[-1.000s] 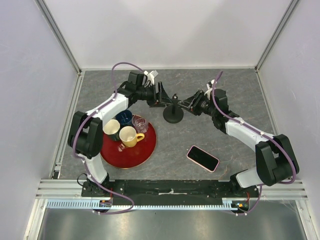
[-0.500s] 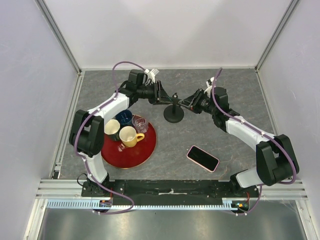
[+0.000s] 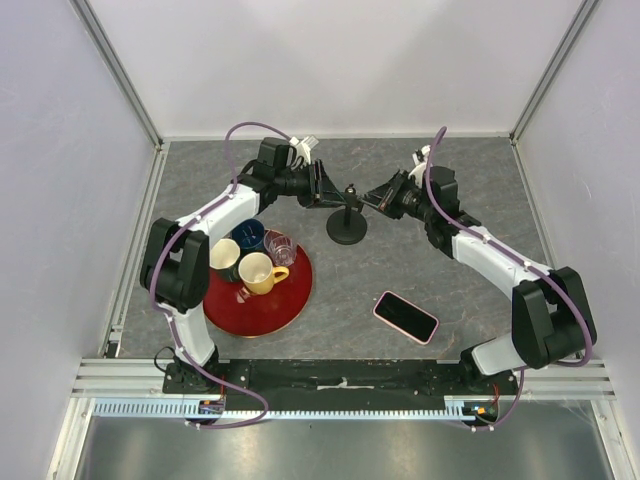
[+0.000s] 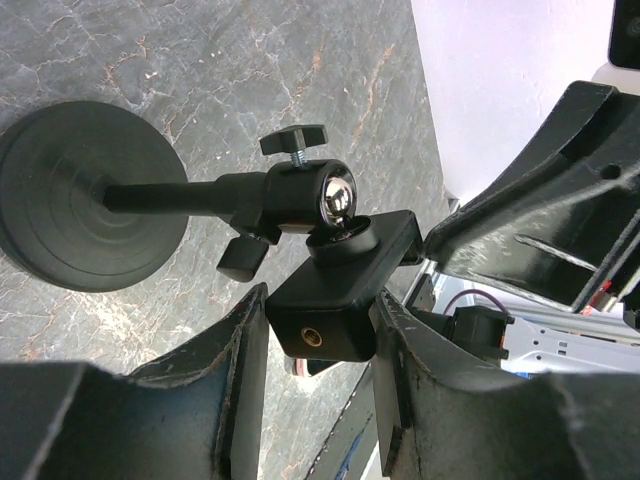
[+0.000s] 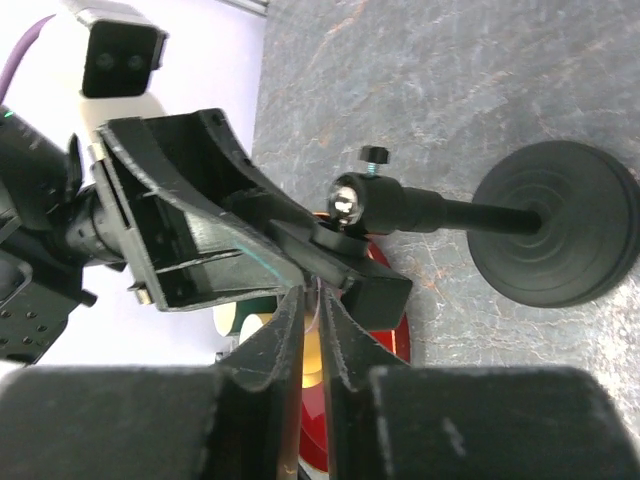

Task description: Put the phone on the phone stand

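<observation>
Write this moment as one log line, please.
left claw: gripping stand by its head | right claw: shut, empty, beside it | phone: lying flat, untouched

Left arm (image 3: 215,215), right arm (image 3: 490,262): white link shells between bulky black joint housings; black bases at 6 o'clock. Purple cable (image 3: 227,150) loops along each arm, arching free near the wrist. Left claw (image 4: 320,310), right claw (image 5: 312,300): matte black, broad wedge-shaped fingers. White fitting (image 3: 305,145) at left wrist.
</observation>
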